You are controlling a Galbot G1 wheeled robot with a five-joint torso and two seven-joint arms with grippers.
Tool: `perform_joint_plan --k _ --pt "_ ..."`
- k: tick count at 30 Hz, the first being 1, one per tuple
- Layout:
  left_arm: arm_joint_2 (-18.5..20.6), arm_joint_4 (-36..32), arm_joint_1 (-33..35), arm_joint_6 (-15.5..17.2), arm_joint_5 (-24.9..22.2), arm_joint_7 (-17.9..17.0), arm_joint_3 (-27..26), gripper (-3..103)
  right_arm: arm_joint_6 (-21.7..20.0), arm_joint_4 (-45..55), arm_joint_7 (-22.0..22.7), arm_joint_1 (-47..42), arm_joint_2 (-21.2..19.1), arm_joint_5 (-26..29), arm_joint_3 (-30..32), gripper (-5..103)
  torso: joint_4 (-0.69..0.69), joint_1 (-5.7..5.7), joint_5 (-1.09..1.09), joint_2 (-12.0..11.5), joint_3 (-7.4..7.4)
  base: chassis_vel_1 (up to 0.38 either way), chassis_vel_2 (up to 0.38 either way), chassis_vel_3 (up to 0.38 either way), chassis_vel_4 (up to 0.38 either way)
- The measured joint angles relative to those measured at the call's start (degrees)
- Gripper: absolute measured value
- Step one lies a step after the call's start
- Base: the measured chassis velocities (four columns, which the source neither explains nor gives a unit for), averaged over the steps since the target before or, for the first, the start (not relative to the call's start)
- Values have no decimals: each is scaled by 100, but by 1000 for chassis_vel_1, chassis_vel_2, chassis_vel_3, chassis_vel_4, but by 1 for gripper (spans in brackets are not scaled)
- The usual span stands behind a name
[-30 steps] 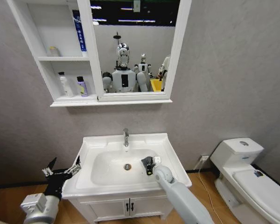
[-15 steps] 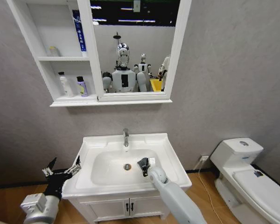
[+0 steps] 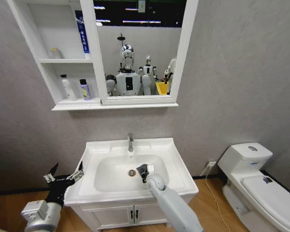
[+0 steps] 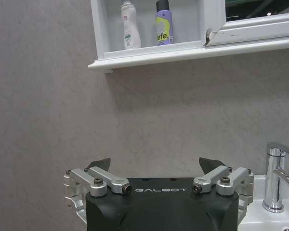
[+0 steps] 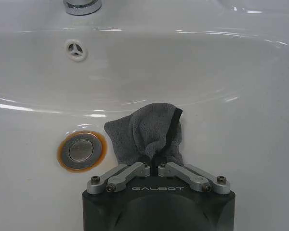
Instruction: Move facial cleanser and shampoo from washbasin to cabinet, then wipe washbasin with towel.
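My right gripper (image 3: 143, 171) is down in the oval bowl of the white washbasin (image 3: 171, 150), shut on the dark grey towel (image 5: 147, 134). The cloth presses on the bowl's bottom just beside the round drain (image 5: 80, 150), which also shows in the head view as the drain (image 3: 131, 172). My left gripper (image 3: 64, 176) hangs open with nothing in it, off the basin's left edge and above the level of its rim. In the cabinet (image 3: 46, 61) on the wall, a white bottle (image 3: 67, 88) and a purple bottle (image 3: 85, 90) stand in the lowest cubby; the same two show as the white bottle (image 4: 129, 26) and purple bottle (image 4: 163, 24).
A chrome faucet (image 3: 130, 142) rises at the back of the basin. The mirror (image 3: 137, 48) hangs to the right of the cabinet. A white toilet (image 3: 253, 181) stands at the right. The vanity doors (image 3: 133, 213) with black handles are below the basin.
My right gripper has slid the towel leftward across the bowl, from its right side to beside the drain. The left arm has stayed still.
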Motion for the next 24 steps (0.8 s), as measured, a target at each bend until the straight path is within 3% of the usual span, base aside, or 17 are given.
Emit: perform_joint_plan --k 13,24 --pt "0 0 0 0 0 0 0 100 118 -137 -204 94 200 -53 -137 2 0 0 0 -1 0 0 0 0 0" --pt "0 0 0 0 0 0 0 100 194 -476 -510 175 597 -313 -279 2 0 0 0 -1 0 0 0 0 0"
